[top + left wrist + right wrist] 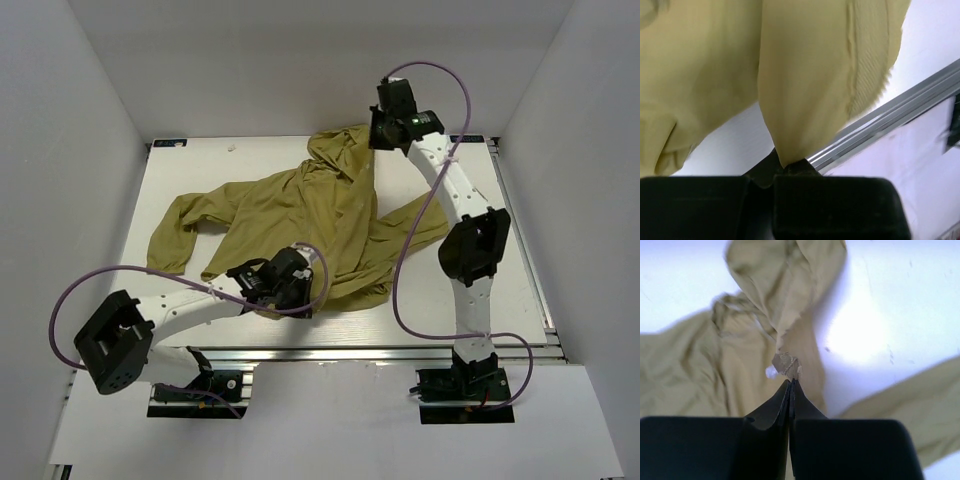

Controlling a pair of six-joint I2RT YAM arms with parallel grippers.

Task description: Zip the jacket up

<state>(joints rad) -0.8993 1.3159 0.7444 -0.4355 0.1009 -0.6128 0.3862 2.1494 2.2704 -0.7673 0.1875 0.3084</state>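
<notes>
both pincers pinched onto the jacket

overhead, the jacket (300, 215) lies crumpled and spread across the middle of the white worktop (230, 165), hood toward the far edge, one sleeve thrown out left, the other running right and passing under the right arm. the left pincer (292, 292) sits at the near hem and its wrist covers the fabric there. the right pincer (372, 145) is at the hood end. purple cables (400, 290) loop over both arms, an aluminium rail (350, 350) edges the near side, and plain white walls (90, 110) box the space in.

from the left wrist, the left pincer (785, 170) has its jaws closed on a drawn-up fold of the jacket (805, 75); a ribbed hem edge shows at the right, with the rail (890, 112) just behind. none of this grip is visible overhead.

from the right wrist, the right pincer (791, 382) has its jaws pressed together on the fabric of the jacket, with a small pale bit just left of the tips (700, 365). i cannot tell whether that bit belongs to the zipper. the hood hangs bunched above it, with bare worktop (890, 300) to the right.
</notes>
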